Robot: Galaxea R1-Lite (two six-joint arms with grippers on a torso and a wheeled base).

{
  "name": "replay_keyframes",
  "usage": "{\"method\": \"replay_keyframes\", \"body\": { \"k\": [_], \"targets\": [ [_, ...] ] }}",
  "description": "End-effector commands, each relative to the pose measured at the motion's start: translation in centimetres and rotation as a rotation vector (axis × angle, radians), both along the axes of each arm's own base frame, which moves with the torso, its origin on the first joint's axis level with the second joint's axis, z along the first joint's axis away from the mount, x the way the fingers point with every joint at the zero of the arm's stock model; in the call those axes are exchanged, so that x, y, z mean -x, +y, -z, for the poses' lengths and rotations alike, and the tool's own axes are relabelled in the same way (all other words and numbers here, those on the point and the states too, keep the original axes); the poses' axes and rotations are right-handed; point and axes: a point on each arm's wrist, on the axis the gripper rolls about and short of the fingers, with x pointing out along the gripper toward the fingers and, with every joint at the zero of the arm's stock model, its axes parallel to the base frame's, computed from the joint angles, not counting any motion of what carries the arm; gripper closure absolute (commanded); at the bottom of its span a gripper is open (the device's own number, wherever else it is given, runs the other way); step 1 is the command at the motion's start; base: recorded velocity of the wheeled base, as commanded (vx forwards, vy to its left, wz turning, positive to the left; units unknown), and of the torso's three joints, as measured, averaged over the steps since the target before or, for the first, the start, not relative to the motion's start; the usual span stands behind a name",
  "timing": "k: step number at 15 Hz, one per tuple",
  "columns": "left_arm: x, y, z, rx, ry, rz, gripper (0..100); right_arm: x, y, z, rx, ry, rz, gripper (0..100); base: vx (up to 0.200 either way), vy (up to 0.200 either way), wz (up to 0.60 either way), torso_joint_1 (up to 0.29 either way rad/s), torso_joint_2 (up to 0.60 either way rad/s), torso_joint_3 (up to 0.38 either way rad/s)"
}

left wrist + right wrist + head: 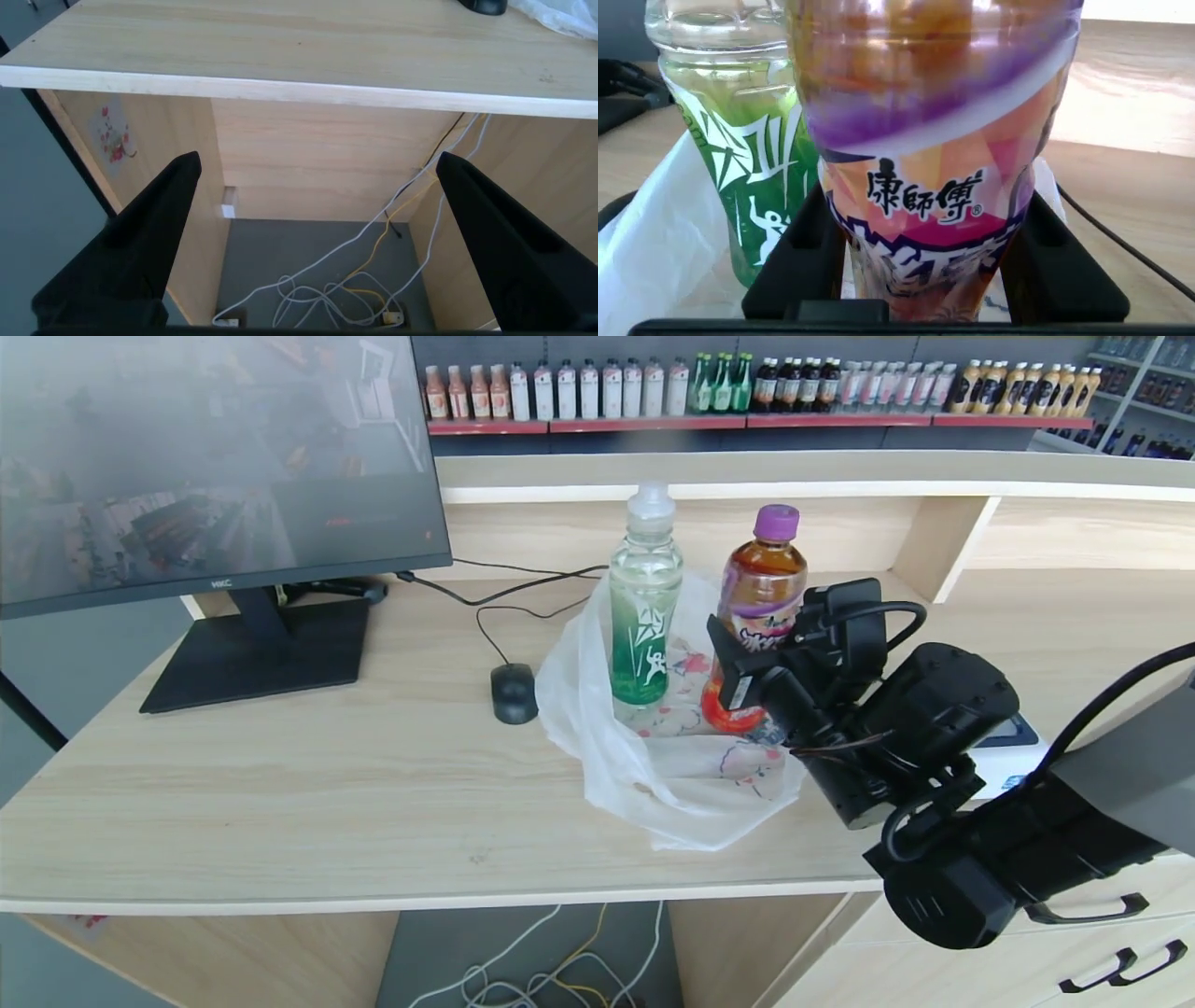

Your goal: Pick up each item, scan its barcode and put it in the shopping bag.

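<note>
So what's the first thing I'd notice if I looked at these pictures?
Probably the orange bottle with a purple cap, gripped low down by the right end effector in the middle of the wooden counter. Right beside it a green bottle stands on the crumpled white shopping bag, and a big dark monitor stands at the counter's far left.

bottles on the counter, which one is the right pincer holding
The purple-capped tea bottle with amber liquid: the right pincer grips its lower body. The green-labelled, white-capped bottle stands beside it, outside the pincer.
</note>
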Motion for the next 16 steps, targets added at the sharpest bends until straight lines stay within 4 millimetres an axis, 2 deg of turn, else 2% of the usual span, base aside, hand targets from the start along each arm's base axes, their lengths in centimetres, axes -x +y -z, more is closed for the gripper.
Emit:
{"method": "replay_keyframes", "body": {
  "k": [1,6,16],
  "targets": [
    [0.0,0.0,0.0,0.000,-0.001,-0.001,0,-0.7,-0.2,0.5,0.003,0.006,0.015,100,0.000,0.000,0.00,0.000,0.00,0.000],
    [0.0,0.0,0.0,0.000,-0.001,-0.001,0,-1.6,-0.1,1.1,0.005,0.010,0.024,100,0.000,0.000,0.00,0.000,0.00,0.000],
    [0.0,0.0,0.0,0.000,-0.001,-0.001,0,-2.0,0.4,2.0,0.014,0.031,0.017,100,0.000,0.000,0.00,0.000,0.00,0.000]
  ]
}}
